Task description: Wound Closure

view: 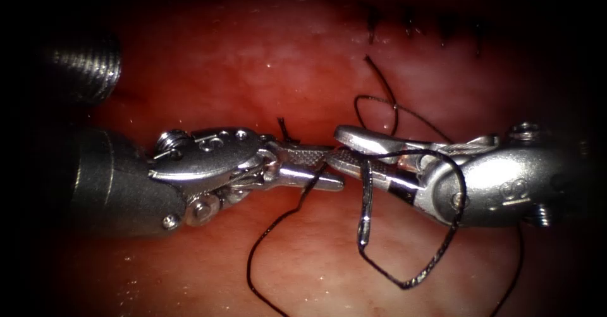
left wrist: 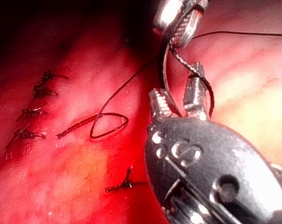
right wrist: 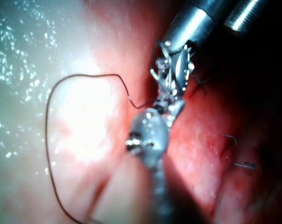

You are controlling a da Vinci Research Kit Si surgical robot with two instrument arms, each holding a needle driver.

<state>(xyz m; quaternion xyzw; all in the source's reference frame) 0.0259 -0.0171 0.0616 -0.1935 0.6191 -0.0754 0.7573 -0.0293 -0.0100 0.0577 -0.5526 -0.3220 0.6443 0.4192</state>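
Observation:
My right tool (view: pixel 335 146) comes in from the right with its jaws shut on the needle (view: pixel 363 209) near one end. The needle hangs free above the tissue (view: pixel 253 57), not in it. From its lower end the thread (view: pixel 411 282) runs in a wide loop around the right tool's jaws. My left tool (view: pixel 334 173) meets it tip to tip, open and holding nothing. In the left wrist view the needle (left wrist: pixel 165 74) passes between the open left tool (left wrist: pixel 175 81) tips, below the right tool (left wrist: pixel 178 39). A free thread tail (view: pixel 379 80) lies behind.
A row of tied stitches (view: pixel 411 26) closes the cut at the far right; the same stitches (left wrist: pixel 33 112) show from the left wrist. One knot (view: pixel 284 130) stands just behind the left tool. A long thread strand (right wrist: pixel 47 140) trails over the near tissue.

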